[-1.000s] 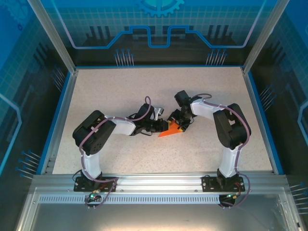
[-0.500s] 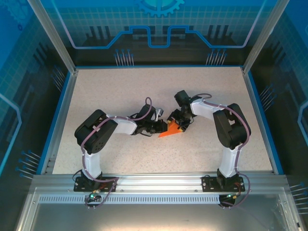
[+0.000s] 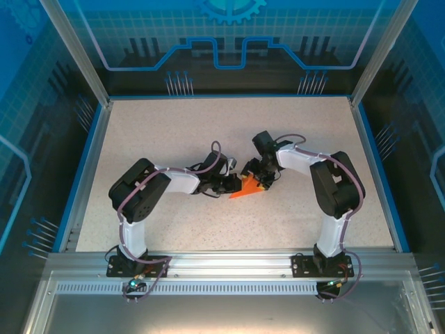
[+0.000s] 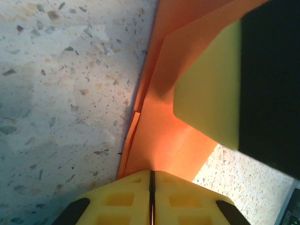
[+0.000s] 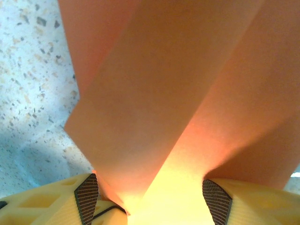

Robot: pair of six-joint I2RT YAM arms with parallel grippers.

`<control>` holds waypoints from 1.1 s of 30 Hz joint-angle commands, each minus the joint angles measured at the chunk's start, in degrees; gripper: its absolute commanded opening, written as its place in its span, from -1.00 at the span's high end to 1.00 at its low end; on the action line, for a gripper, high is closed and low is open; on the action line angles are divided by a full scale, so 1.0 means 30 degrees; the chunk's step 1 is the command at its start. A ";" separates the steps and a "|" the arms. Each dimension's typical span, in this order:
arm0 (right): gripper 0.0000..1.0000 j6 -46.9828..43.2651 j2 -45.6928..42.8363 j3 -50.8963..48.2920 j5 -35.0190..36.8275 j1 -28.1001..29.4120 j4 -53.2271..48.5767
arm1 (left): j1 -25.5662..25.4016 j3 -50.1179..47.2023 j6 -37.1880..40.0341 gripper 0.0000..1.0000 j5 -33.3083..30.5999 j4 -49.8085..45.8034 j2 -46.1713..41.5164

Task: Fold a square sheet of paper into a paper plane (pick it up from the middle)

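Orange paper: here it is, the orange paper (image 3: pixel 248 189), folded down to a small wedge on the table, a touch toward 4 o'clock from the centre, with its narrow tip pointing to 8 o'clock
Folds: close up from the left wrist, the orange paper (image 4: pixel 164 140) shows stacked layers, their edges running from 1 o'clock down to 7 o'clock; from the right wrist, the orange paper (image 5: pixel 154 93) rises as a broad ridge from 6 o'clock up to 12
Left gripper: the left gripper (image 4: pixel 151 180) is clenched, yellow fingers pressed together with just a thin dark seam between them, and the paper's edge runs straight into that seam, so it is grasping the paper, coming in from the wedge's 9 o'clock side in the top view
Right gripper: the right gripper (image 5: pixel 152 199) is spread wide, one yellow finger at 7 o'clock and the other at 5 o'clock of its own view, with the paper passing between them; I cannot tell whether the pads press on it
Neighbouring finger: from the left wrist, one of the right gripper's fingers (image 4: pixel 206 93) sits at 2 o'clock, yellow pad with black backing, over the paper's face
Arms: the left arm (image 3: pixel 149 191) and the right arm (image 3: pixel 334 188) reach in from the 6 o'clock edge, elbows out, wrists meeting at the paper
Surface: pale speckled tabletop (image 3: pixel 174 139) inside a blue rim (image 3: pixel 87 174)
Near edge: aluminium rail (image 3: pixel 222 263) along 6 o'clock, carrying both bases
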 commanded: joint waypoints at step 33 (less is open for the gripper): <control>-0.01 -0.4041 0.0221 -0.0645 0.2388 0.0534 -0.0230 | -0.0257 0.0482 -0.0076 0.63 -0.0372 -0.1750 -0.0754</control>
